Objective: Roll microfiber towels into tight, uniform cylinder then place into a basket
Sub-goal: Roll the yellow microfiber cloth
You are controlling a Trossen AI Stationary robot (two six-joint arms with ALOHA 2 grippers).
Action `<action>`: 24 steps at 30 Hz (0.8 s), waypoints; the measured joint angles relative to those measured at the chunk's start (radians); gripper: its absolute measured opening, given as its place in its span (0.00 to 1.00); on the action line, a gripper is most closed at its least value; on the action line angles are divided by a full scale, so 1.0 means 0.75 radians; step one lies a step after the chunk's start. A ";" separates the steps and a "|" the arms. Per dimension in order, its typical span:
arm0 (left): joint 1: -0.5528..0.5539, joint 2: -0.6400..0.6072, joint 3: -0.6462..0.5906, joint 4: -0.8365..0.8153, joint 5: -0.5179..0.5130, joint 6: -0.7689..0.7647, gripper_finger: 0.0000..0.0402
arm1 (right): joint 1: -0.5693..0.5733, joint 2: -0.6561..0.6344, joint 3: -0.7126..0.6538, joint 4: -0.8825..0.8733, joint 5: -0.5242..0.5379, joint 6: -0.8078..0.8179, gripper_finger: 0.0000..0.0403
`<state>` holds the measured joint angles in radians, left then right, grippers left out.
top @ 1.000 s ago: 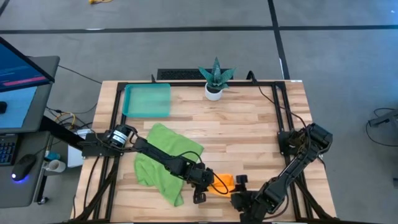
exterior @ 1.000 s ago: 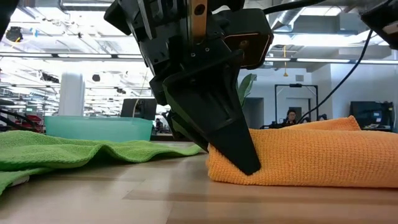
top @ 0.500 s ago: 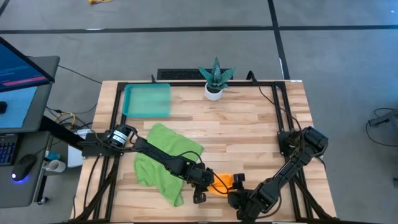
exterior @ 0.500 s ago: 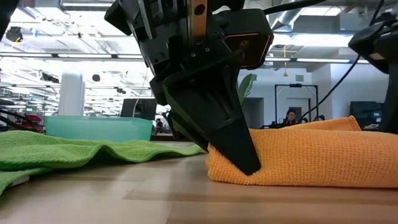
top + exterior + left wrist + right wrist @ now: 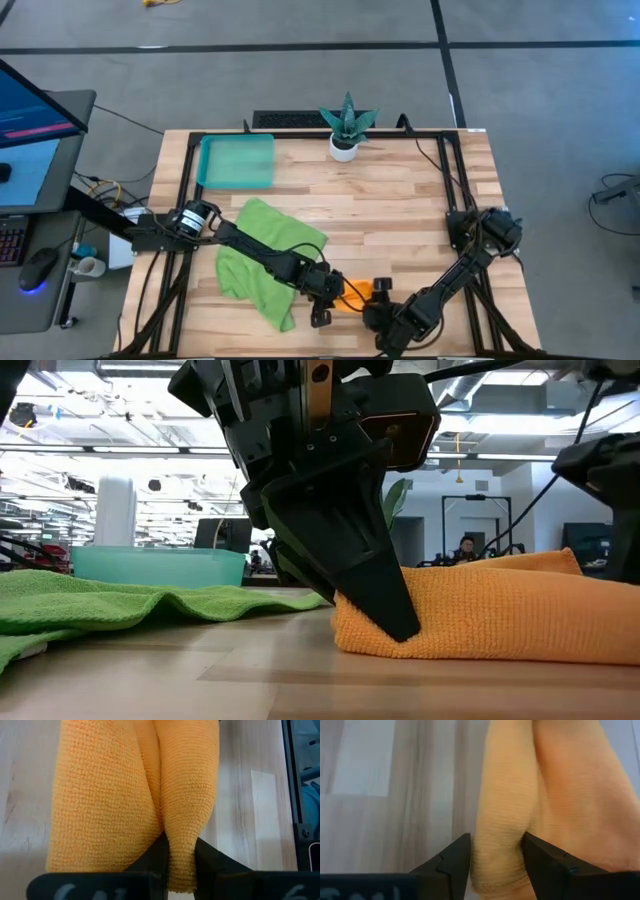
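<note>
Both grippers at the orange towel (image 5: 500, 605)
Your left gripper (image 5: 178, 857) pinched one fold; your right gripper (image 5: 496, 852) straddled another, fingers apart.

wooden table (image 5: 400, 200), orange towel (image 5: 500, 610), green towel (image 5: 250, 255), basket (image 5: 237, 162)

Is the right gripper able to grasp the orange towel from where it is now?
Probably yes: the right gripper already has a fold of the orange towel between its open fingers, opposite the left gripper.
</note>
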<state>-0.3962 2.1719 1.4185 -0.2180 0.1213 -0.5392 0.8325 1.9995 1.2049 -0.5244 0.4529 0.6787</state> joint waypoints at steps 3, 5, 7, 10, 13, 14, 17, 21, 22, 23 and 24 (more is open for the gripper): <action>0.000 0.001 0.000 0.001 0.003 0.001 0.10 | -0.017 -0.003 0.001 -0.022 -0.023 0.065 0.43; 0.000 0.001 -0.001 0.001 0.004 0.019 0.10 | -0.023 -0.013 0.000 -0.032 -0.032 0.071 0.35; 0.000 0.001 -0.001 0.001 0.003 0.032 0.10 | -0.027 -0.018 -0.001 -0.040 -0.057 0.072 0.25; -0.001 0.001 0.000 0.001 0.002 0.050 0.10 | -0.043 -0.021 0.000 -0.049 -0.113 0.074 0.09; -0.004 -0.001 0.000 0.000 -0.003 0.055 0.10 | -0.064 -0.022 -0.001 -0.048 -0.180 0.084 0.05; -0.007 -0.006 -0.001 -0.001 -0.008 0.060 0.10 | -0.072 -0.022 -0.001 -0.046 -0.207 0.094 0.06; -0.030 -0.022 -0.001 -0.016 -0.065 0.069 0.10 | -0.090 -0.031 -0.001 -0.029 -0.301 0.098 0.10; -0.071 -0.050 -0.004 -0.050 -0.183 0.086 0.10 | -0.101 -0.049 -0.001 -0.004 -0.363 0.098 0.07; -0.078 -0.052 -0.004 -0.051 -0.205 0.086 0.10 | -0.111 -0.053 -0.004 0.007 -0.391 0.098 0.06; -0.084 -0.052 -0.004 -0.052 -0.218 0.086 0.10 | -0.120 -0.053 -0.003 0.025 -0.420 0.099 0.05; -0.090 -0.052 -0.004 -0.055 -0.224 0.086 0.10 | -0.128 -0.057 -0.004 0.043 -0.448 0.098 0.05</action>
<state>-0.4635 2.1326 1.4155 -0.2592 -0.0468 -0.4744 0.7363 1.9564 1.2022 -0.4923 0.1169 0.7525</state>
